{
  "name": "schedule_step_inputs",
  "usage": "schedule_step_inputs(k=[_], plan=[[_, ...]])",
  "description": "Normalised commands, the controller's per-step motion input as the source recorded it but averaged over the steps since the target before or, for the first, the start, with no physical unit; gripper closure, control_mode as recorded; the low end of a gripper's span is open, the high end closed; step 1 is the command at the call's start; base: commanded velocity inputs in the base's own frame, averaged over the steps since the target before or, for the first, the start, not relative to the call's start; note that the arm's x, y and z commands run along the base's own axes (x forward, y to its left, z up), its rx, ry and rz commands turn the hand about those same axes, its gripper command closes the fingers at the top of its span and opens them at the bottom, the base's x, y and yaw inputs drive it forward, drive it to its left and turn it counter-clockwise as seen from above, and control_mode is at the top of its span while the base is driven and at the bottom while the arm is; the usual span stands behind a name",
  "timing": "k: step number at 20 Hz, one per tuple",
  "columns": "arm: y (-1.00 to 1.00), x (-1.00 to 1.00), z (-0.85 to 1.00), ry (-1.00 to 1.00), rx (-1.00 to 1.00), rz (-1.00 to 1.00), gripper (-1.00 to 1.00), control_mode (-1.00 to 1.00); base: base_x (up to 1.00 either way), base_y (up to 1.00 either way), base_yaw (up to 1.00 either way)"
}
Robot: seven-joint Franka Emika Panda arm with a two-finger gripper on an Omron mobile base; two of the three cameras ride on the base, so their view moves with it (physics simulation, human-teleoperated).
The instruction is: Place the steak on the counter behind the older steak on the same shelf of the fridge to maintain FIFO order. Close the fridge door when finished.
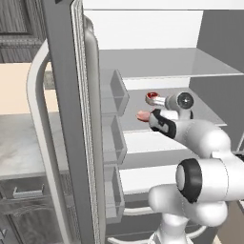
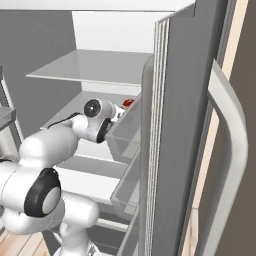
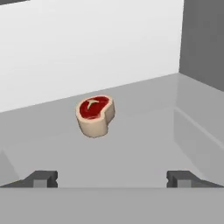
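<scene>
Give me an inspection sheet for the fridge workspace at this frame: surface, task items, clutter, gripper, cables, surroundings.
Surface: pale grey fridge shelf, middle level of the open fridge.
Steak: chunky, dark red top, tan rim; sits on that shelf toward the white back wall, ahead of the fingertips, apart from them.
Older steak: pinkish slab nearer the shelf's front edge, partly hidden by the hand in the left base view.
Clutter: nothing seen on the shelf; door bins look empty.
Gripper: jaws wide open, holding nothing, inside the fridge.
Cables: nothing seen.
Surroundings: both doors open, left door and right door; marble counter left of the fridge.
</scene>
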Motion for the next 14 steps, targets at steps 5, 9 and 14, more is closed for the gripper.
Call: schedule_step_inputs(k=[5,9,14], plan=[[0.10,-0.96,0.53,0.00,0.02,-0.02,-1.00,-1.00,0.00,0.00,0.00],[0.17,-0.95,0.70,0.03,0.06,0.00,-1.00,-1.00,0.00,0.00,0.00],[0.28,-0.94,0.48,0.07,0.08,0.00,-1.00,-1.00,0.00,0.00,0.00]])
